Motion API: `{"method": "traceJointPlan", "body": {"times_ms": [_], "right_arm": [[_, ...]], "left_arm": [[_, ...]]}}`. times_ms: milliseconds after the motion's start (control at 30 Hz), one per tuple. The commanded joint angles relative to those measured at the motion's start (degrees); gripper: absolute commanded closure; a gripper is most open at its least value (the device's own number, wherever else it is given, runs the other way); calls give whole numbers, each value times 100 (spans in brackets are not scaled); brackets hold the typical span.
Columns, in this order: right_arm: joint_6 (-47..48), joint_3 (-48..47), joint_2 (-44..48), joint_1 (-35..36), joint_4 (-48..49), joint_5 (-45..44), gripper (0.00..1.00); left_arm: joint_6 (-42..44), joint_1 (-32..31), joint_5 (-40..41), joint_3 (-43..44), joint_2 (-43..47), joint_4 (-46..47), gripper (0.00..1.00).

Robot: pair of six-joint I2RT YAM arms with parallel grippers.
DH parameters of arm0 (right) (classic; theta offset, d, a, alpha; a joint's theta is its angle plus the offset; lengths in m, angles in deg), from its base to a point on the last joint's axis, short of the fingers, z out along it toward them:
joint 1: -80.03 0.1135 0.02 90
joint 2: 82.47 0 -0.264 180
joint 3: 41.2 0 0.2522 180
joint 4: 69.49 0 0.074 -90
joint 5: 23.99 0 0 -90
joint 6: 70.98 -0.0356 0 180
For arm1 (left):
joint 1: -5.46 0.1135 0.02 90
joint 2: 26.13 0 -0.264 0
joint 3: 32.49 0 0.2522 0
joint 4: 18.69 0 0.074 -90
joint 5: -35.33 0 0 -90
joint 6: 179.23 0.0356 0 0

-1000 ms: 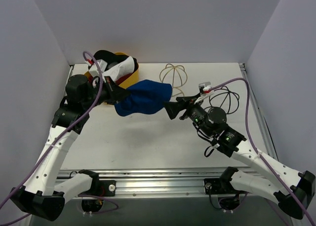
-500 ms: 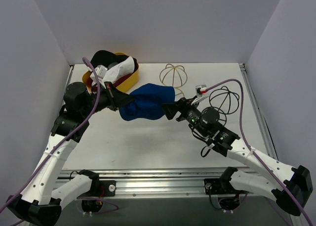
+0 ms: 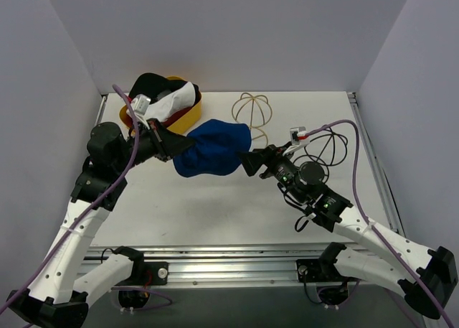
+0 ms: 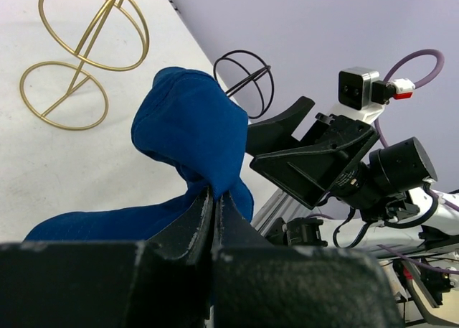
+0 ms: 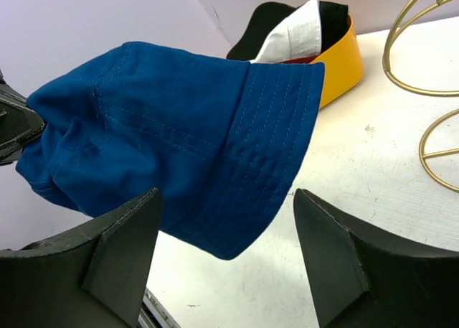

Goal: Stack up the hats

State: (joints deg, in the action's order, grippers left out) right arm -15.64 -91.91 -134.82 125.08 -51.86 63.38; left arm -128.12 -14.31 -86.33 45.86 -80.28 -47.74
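Top external: blue hat held above the counter near centre. Left hand at the hat's 9 o'clock, right hand at its 3 o'clock. Yellow basket holding black cap and white hat at 11 o'clock.
Left wrist: left hand pressed together, pinching the blue fabric.
Right wrist: right hand spread, hat brim hanging between its fingers.
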Motion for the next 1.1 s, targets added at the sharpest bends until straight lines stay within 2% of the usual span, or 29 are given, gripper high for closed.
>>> {"method": "traceJointPlan", "body": {"times_ms": [0,333,400,467,700,1067], "right_arm": [[3,-40,155,-15,314,-53,31],[-41,-40,24,-58,490,26,32],[-59,-58,33,-85,534,87,40],[-76,-58,33,-94,622,140,41],[-226,21,6,-243,771,184,38],[-542,214,-73,-392,1369,614,38]], "left_arm": [[-241,-9,-139,70,98,544,98],[-821,-9,-499,-255,36,1432,98],[-848,-9,-525,-263,19,1450,98],[-909,-1,-569,-316,53,1775,98],[-1207,17,-666,-466,203,2135,98],[-1946,8,-1000,-738,186,3365,98]]}}
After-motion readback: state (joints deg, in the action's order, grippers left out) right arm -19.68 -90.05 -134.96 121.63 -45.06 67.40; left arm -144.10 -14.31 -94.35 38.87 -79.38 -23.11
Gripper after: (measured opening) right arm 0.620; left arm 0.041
